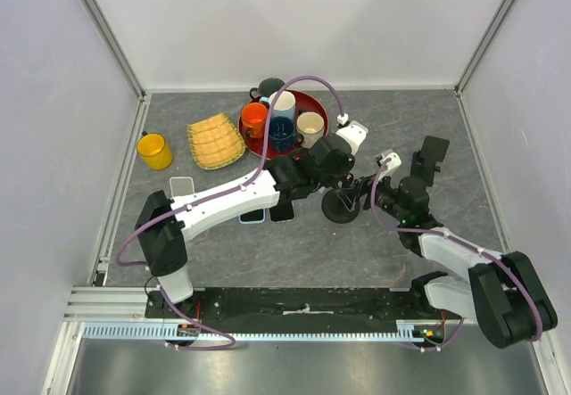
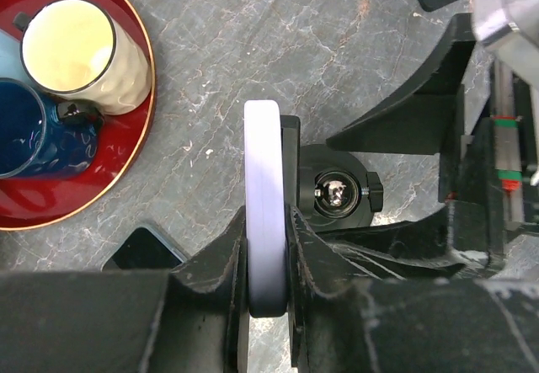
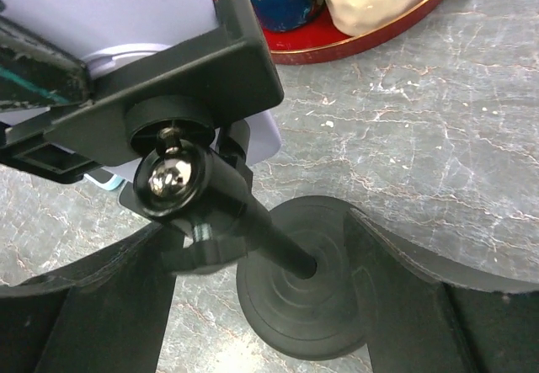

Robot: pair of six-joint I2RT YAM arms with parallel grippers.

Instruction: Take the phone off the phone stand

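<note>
Left wrist: my left gripper [image 2: 268, 259] is clamped on the phone [image 2: 263, 162]. I'd lift it straight out of the phone stand [image 3: 202, 78]. My right gripper [image 3: 265, 263] straddles the stand, but it is not gripping yet.

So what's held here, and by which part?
The left gripper clamps the pale lilac phone across its faces, near one edge. For the right gripper, nothing yet.

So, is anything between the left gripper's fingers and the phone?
Nothing: in the left wrist view the left gripper has both fingers pressed straight onto the lavender phone, edge-on. The phone stand sits beyond them.
</note>
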